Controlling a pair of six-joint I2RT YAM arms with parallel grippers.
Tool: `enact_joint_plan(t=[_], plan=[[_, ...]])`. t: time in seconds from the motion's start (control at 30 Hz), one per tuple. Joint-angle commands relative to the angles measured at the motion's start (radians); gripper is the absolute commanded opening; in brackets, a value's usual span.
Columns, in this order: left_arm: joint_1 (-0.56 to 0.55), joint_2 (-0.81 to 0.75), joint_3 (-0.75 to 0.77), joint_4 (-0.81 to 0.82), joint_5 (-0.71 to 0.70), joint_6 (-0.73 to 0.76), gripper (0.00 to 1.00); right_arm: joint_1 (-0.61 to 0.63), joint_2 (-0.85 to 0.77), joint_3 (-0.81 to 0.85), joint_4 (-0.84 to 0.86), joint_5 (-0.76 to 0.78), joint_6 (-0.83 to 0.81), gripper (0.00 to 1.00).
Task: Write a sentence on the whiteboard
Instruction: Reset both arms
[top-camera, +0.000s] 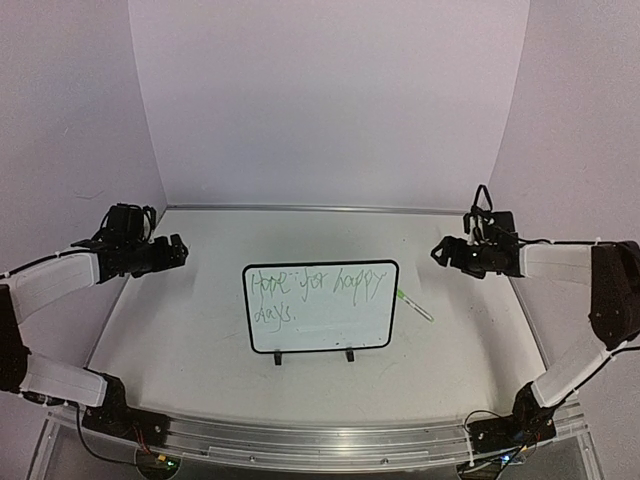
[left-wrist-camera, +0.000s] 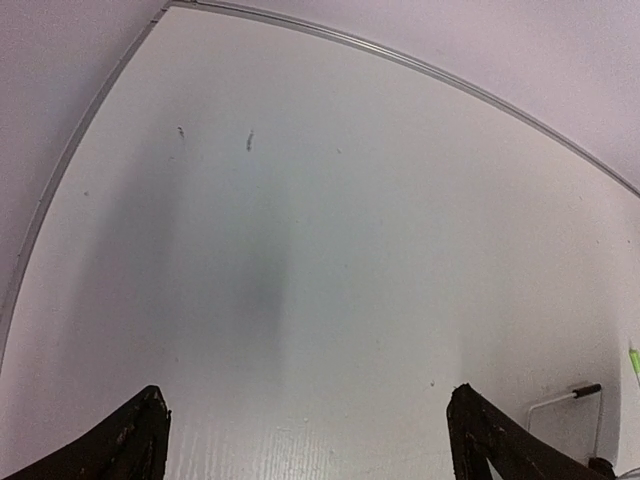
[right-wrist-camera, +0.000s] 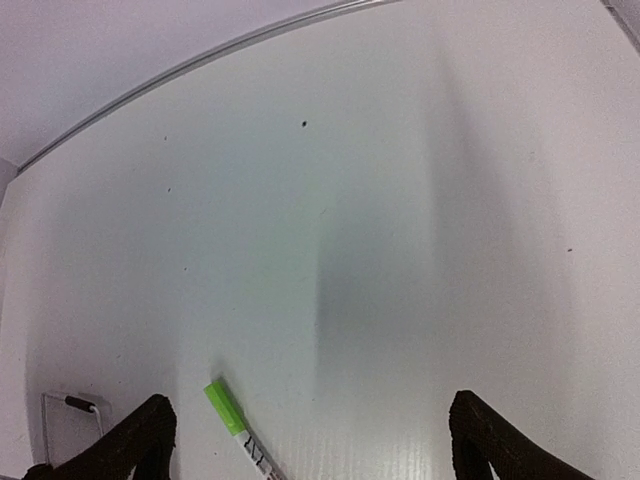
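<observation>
The whiteboard (top-camera: 320, 335) stands in the middle of the table, black-bordered, its two black feet clips on the near edge. The sentence (top-camera: 305, 293) is on it in thin light-green handwriting in two lines, reading about "Hope for happy days". A green-capped white marker (top-camera: 413, 305) lies on the table just right of the board; it also shows in the right wrist view (right-wrist-camera: 232, 418). My left gripper (top-camera: 178, 250) is open and empty, raised at the far left. My right gripper (top-camera: 440, 252) is open and empty, raised at the far right. A corner of the board shows in the left wrist view (left-wrist-camera: 565, 400).
The white table (top-camera: 200, 330) is bounded by a lilac backdrop, with a metal rail (top-camera: 320, 209) along its far edge. Both arm bases sit at the near edge, with cables beside them.
</observation>
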Motion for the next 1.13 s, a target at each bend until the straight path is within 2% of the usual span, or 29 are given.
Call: enact_joint_plan(t=[0.0,0.13,0.3,0.37,0.53,0.77,1.1], plan=[[0.088,0.01,-0.022,0.11,-0.018,-0.008,0.96,-0.086,-0.085,-0.014,-0.026,0.043,-0.046,0.91],[0.155,-0.03,-0.082,0.185,-0.074,-0.01,0.96,-0.163,-0.172,-0.058,-0.02,0.077,-0.072,0.91],[0.157,-0.116,-0.21,0.336,-0.29,0.035,0.97,-0.192,-0.345,-0.175,0.069,0.206,-0.108,0.92],[0.157,-0.137,-0.265,0.403,-0.337,0.053,0.98,-0.193,-0.428,-0.234,0.134,0.239,-0.109,0.92],[0.157,-0.183,-0.406,0.581,-0.353,0.099,0.99,-0.194,-0.582,-0.442,0.346,0.317,-0.117,0.93],[0.157,-0.169,-0.455,0.654,-0.361,0.138,0.99,-0.194,-0.567,-0.574,0.449,0.401,-0.144,0.93],[0.157,-0.109,-0.438,0.662,-0.337,0.136,0.99,-0.194,-0.545,-0.577,0.475,0.385,-0.145,0.92]])
